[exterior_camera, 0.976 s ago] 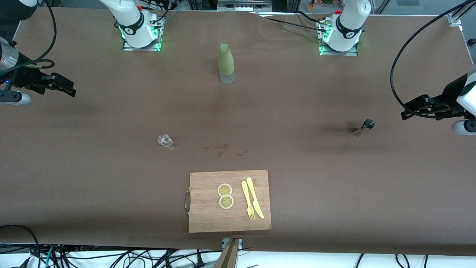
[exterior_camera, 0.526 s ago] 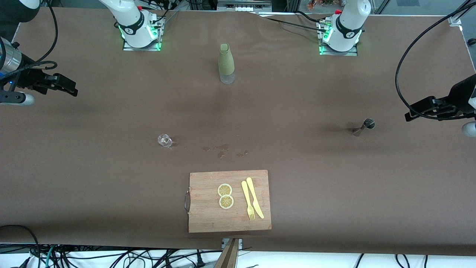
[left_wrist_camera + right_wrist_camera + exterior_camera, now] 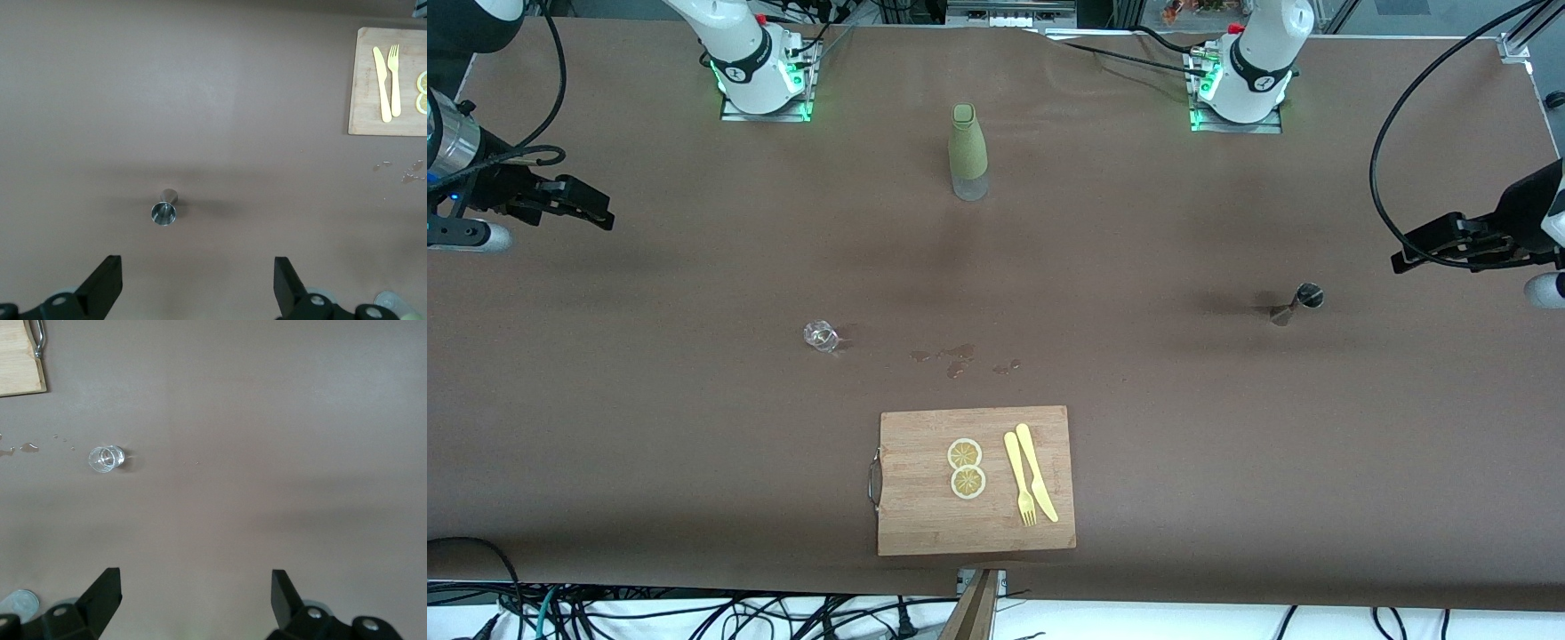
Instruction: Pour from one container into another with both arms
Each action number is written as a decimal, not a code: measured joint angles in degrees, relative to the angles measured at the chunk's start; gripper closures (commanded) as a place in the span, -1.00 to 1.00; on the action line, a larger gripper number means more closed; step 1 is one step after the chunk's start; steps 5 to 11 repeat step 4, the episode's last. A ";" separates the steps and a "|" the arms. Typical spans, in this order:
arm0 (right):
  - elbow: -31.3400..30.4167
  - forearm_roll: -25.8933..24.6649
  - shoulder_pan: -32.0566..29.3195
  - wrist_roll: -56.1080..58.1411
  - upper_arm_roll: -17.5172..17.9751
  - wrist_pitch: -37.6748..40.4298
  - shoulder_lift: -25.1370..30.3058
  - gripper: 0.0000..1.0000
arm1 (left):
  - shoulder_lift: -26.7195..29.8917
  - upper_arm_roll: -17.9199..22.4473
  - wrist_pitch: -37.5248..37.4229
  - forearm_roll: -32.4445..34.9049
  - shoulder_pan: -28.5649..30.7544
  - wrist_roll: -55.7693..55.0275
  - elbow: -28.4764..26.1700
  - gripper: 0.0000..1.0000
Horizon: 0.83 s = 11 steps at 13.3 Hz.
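Brown tabletop [image 3: 1227, 462] scene: steel jigger [image 3: 1296, 302] and small glass [image 3: 820, 335] are being left standing apart, spill drops [image 3: 960, 358] between.
Left gripper [image 3: 1405, 260] and right gripper [image 3: 596, 213] are being held wide open, empty, over the table's ends.

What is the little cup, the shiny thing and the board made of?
Cup: looks like clear glass or plastic, since the table shows through it.
Jigger: seems metal, grey and shiny with a bright rim.
Board: looks like wood or bamboo, tan with a striped grain.

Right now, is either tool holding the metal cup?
No, the metal cup stands alone on the table, with the open left tool above it.
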<state>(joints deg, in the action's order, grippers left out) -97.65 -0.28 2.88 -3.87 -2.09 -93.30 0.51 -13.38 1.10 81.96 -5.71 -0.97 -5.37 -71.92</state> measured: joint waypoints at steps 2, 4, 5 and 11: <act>0.00 0.00 0.03 0.00 0.39 0.00 0.01 -1.00 | 0.34 -0.17 -0.10 0.51 -0.14 0.00 -0.49 -1.00; 0.00 0.00 0.06 0.00 0.88 0.00 0.02 -1.00 | 0.32 -0.25 -0.11 0.57 -0.14 0.00 -0.85 -1.00; 0.00 0.00 0.06 0.00 0.88 0.00 0.02 -1.00 | 0.32 -0.25 -0.11 0.57 -0.14 0.00 -0.85 -1.00; 0.00 0.00 0.06 0.00 0.88 0.00 0.02 -1.00 | 0.32 -0.25 -0.11 0.57 -0.14 0.00 -0.85 -1.00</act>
